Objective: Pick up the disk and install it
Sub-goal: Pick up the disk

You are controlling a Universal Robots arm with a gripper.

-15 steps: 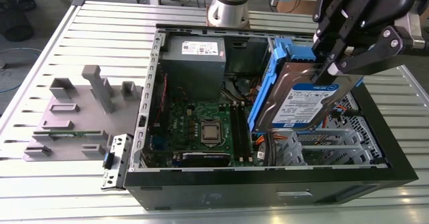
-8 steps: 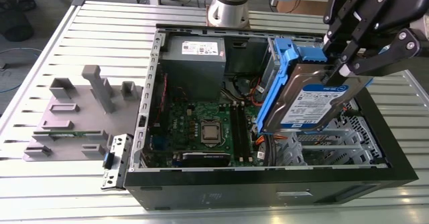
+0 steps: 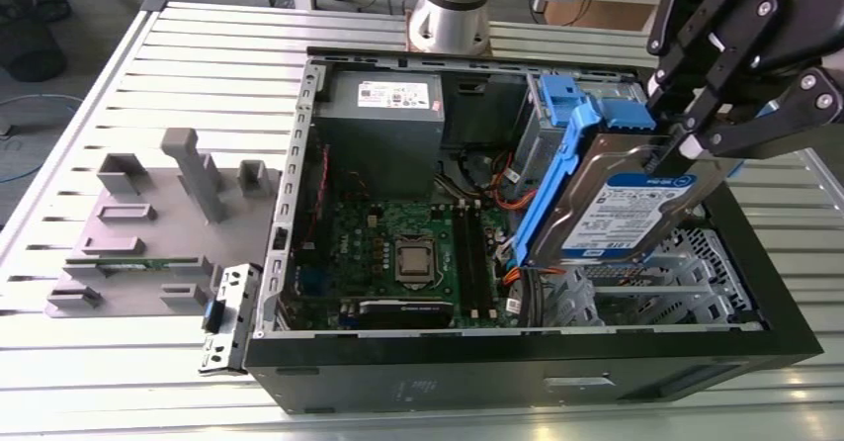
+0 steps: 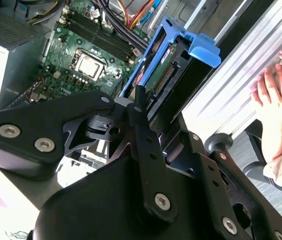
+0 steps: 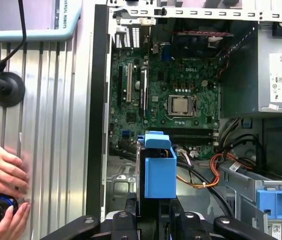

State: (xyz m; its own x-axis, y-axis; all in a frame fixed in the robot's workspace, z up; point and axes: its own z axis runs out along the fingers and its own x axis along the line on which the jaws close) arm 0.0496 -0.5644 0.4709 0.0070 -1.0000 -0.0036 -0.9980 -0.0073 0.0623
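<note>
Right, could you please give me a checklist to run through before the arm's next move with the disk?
1. Grip: ok. The gripper is shut on the disk at its upper edge, holding it above the open computer case.
2. Rails: ok. The blue side rails are on the disk.
3. Alignment with the drive cage: cannot tell; the disk hangs tilted.
4. Path: cannot tell whether the orange cables below the disk obstruct it.
5. People clear: not ok. A person's hand rests on the slatted table beside the case.
</note>
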